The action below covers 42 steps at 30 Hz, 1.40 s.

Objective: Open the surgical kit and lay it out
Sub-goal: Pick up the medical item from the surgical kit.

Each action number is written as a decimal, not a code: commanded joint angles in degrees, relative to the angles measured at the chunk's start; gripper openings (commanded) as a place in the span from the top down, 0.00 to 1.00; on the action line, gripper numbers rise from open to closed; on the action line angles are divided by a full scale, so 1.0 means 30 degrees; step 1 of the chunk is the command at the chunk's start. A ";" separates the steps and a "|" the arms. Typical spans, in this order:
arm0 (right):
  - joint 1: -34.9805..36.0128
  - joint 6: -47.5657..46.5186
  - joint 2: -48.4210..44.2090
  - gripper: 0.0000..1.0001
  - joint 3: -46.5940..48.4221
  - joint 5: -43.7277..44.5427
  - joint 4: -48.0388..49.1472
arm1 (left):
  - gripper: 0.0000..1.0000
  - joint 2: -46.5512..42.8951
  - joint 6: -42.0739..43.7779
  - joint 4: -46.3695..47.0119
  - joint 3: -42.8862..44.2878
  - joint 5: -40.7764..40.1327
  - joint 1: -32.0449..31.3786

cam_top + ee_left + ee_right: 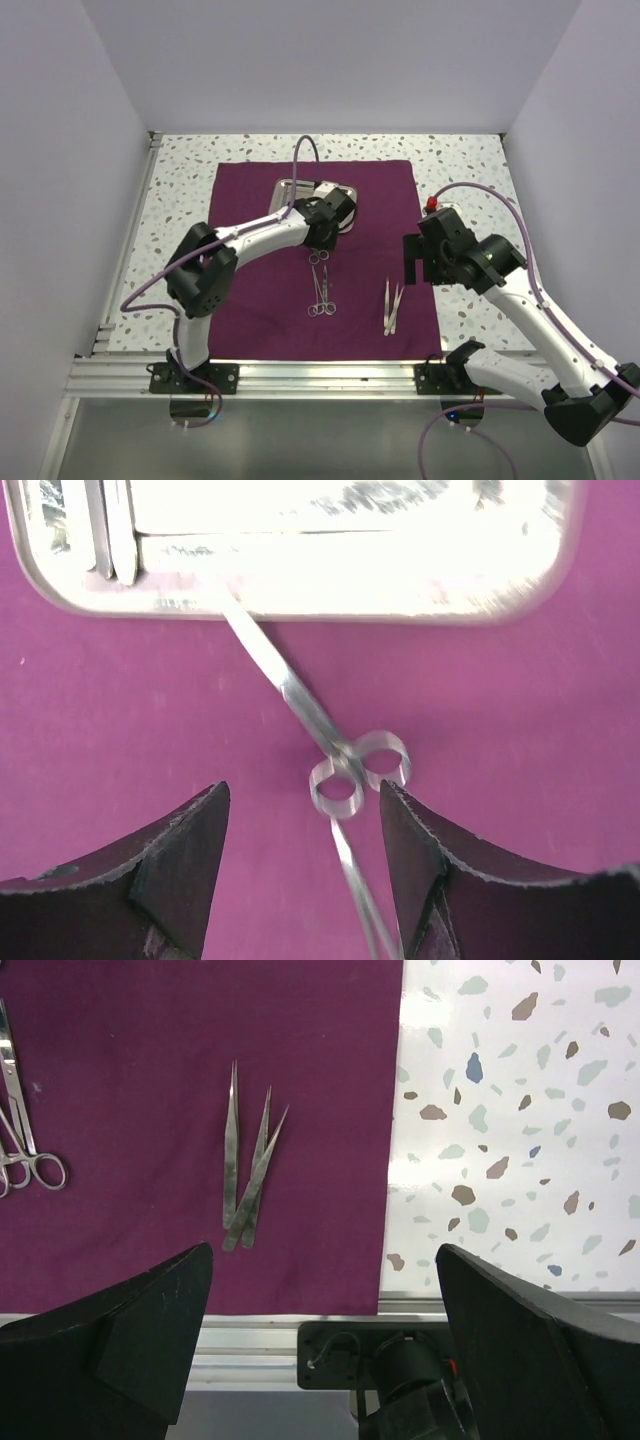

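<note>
The purple cloth [260,300] was spread flat, with scissors [322,290] and tweezers [391,305] laid out. More instruments [110,530] were seen in the far tray [287,190]. The left gripper [300,790] and right gripper [325,1250] were held open, empty.

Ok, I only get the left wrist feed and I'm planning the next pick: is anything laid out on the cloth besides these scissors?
Observer: Yes, tweezers lie together near the cloth's right edge.
Operator: Are the right fingers holding anything?
Observer: No, they are open and empty, over the cloth's right edge.
Operator: And the steel strip running under my left fingers?
Observer: It seems to belong to more scissors, lying with their rings toward the near edge.
</note>
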 commanded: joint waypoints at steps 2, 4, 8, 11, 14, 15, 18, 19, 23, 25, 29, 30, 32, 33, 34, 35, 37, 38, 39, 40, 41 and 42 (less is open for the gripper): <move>0.0070 0.0374 -0.0297 0.02 0.0869 0.0561 -0.0390 | 0.36 0.2517 -0.1776 -0.0877 0.1985 -0.1113 0.1265; 0.0041 0.0404 -0.0472 0.02 0.1015 0.0855 -0.0741 | 0.37 0.3224 -0.1953 -0.1257 0.2747 -0.1200 0.1501; 0.0041 0.0404 -0.0590 0.02 0.1221 0.1558 -0.1211 | 0.39 0.4515 -0.1867 -0.0939 0.3365 -0.0794 0.1970; 0.0041 0.0433 -0.0532 0.02 0.1338 0.1852 -0.1328 | 0.43 0.5130 -0.1457 -0.0176 0.3685 -0.0091 0.2059; 0.0041 0.0433 -0.0298 0.02 0.1485 0.2174 -0.1416 | 0.55 0.5775 -0.1251 -0.0058 0.4213 0.0554 0.2147; 0.0041 0.0433 -0.0239 0.02 0.1514 0.2233 -0.1416 | 0.61 0.5863 -0.1251 0.0001 0.4243 0.0731 0.2176; 0.0041 0.0433 -0.0035 0.02 0.1573 0.2439 -0.1270 | 0.69 0.5806 -0.1484 0.0322 0.3720 0.1464 0.2322; 0.0041 0.0433 0.0053 0.02 0.1573 0.2468 -0.1241 | 0.70 0.5631 -0.1630 0.0410 0.3426 0.1668 0.2352; 0.0041 0.0404 0.0289 0.02 0.1514 0.2381 -0.0978 | 0.82 0.5132 -0.1778 0.1143 0.1990 0.2430 0.2527; 0.0070 0.0375 0.0434 0.02 0.1514 0.2292 -0.0831 | 0.96 0.4899 -0.1749 0.1232 0.1462 0.2432 0.2557; 0.0041 0.0375 0.0611 0.02 0.1426 0.2000 -0.0596 | 1.00 0.4196 -0.1719 0.1144 0.1168 0.2403 0.2586; 0.0041 0.0375 0.0611 0.02 0.1397 0.1912 -0.0538 | 1.00 0.3991 -0.1719 0.1028 0.1138 0.2403 0.2557; 0.0041 0.0345 0.0669 0.01 0.1310 0.1765 -0.0421 | 1.00 0.3320 -0.1777 0.0910 0.1196 0.2519 0.2557; 0.0070 0.0345 0.0670 0.02 0.1280 0.1620 -0.0333 | 1.00 0.3112 -0.1778 0.0822 0.1226 0.2578 0.2557; 0.0070 0.0345 0.0699 0.02 0.1193 0.1531 -0.0245 | 1.00 0.2675 -0.1778 0.0763 0.1226 0.2608 0.2528; 0.0041 0.0316 0.0699 0.02 0.1163 0.1443 -0.0187 | 1.00 0.2467 -0.1778 0.0676 0.1255 0.2753 0.2528; 0.0041 0.0316 0.0699 0.02 0.1075 0.1181 0.0018 | 1.00 0.1912 -0.1749 0.0442 0.1343 0.2900 0.2528; 0.0041 0.0287 0.0728 0.02 0.1017 0.1092 0.0048 | 1.00 0.1764 -0.1807 0.0325 0.1372 0.3017 0.2470; 0.0070 0.0258 0.0699 0.02 0.0987 0.1004 0.0106 | 1.00 0.1588 -0.1865 0.0004 0.1459 0.3047 0.2440; 0.0041 0.0257 0.0699 0.02 0.0871 0.0800 0.0223 | 1.00 0.1209 -0.2040 -0.0144 0.1431 0.3018 0.2295; 0.0041 0.0228 0.0699 0.02 0.0812 0.0711 0.0253 | 1.00 0.1003 -0.2158 -0.0348 0.1402 0.2931 0.2178; 0.0070 0.0199 0.0612 0.02 0.0724 0.0594 0.0398 | 1.00 0.0827 -0.2275 -0.0350 0.1199 0.2959 0.2060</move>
